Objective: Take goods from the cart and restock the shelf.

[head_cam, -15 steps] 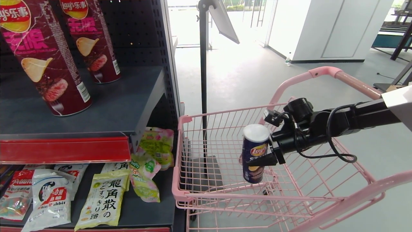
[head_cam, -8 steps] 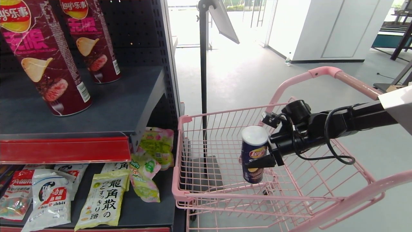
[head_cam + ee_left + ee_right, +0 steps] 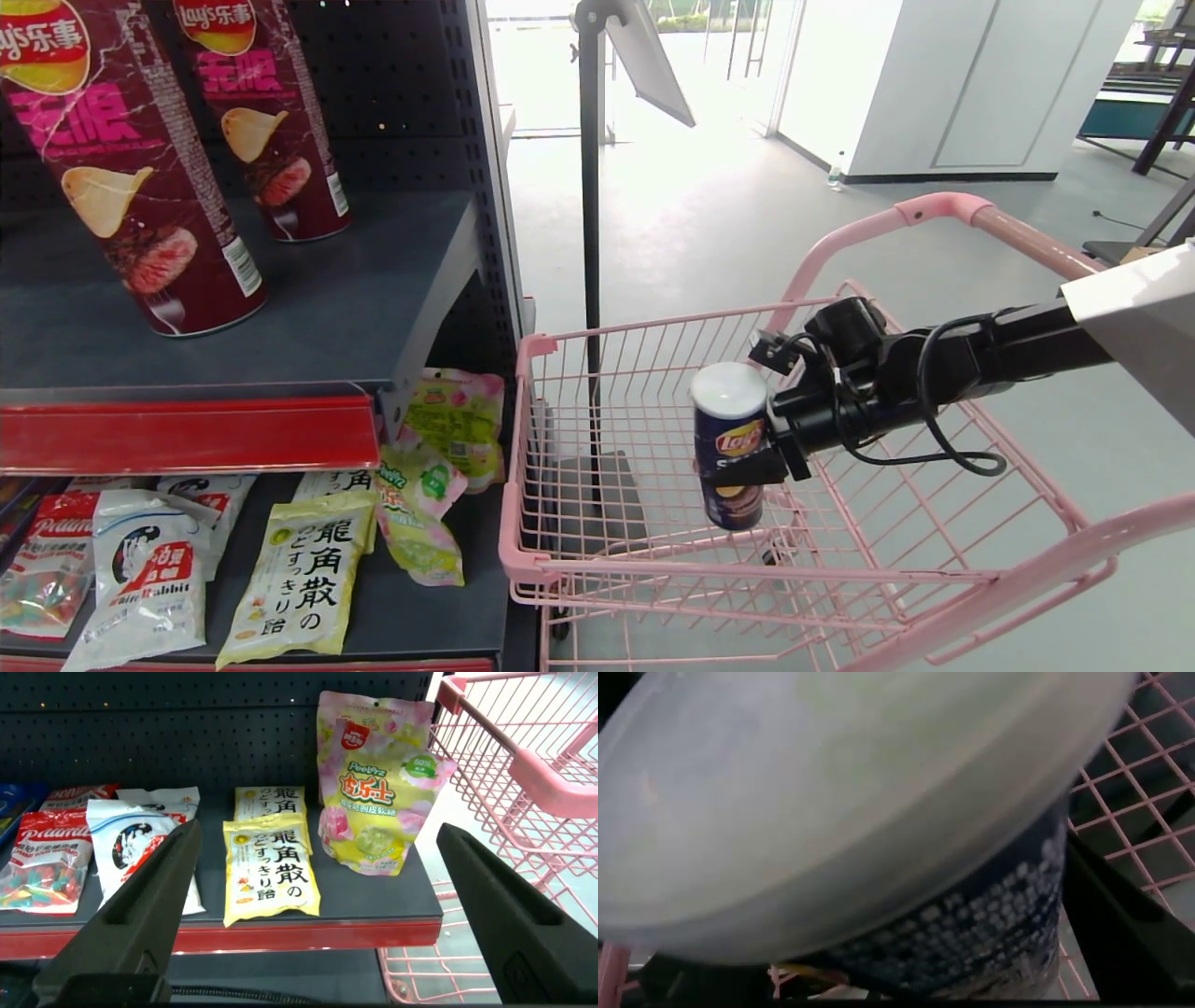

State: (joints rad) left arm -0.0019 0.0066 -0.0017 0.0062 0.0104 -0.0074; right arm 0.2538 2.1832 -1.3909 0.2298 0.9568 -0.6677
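Your right gripper (image 3: pixel 747 465) is open around the dark-blue white-lidded chip can (image 3: pixel 730 434) over the pink wire cart (image 3: pixel 597 567); left gripper (image 3: pixel 318 924) gapes wide.

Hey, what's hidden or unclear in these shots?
- Head view: the blue can hides the right gripper's far jaw.
- Right wrist view: the can's lid, blurred close up, covers most of the pink cart.
- Head view: the top edge cuts off the tall red cans.
- Left wrist view: the picture's edge cuts off a blue packet.
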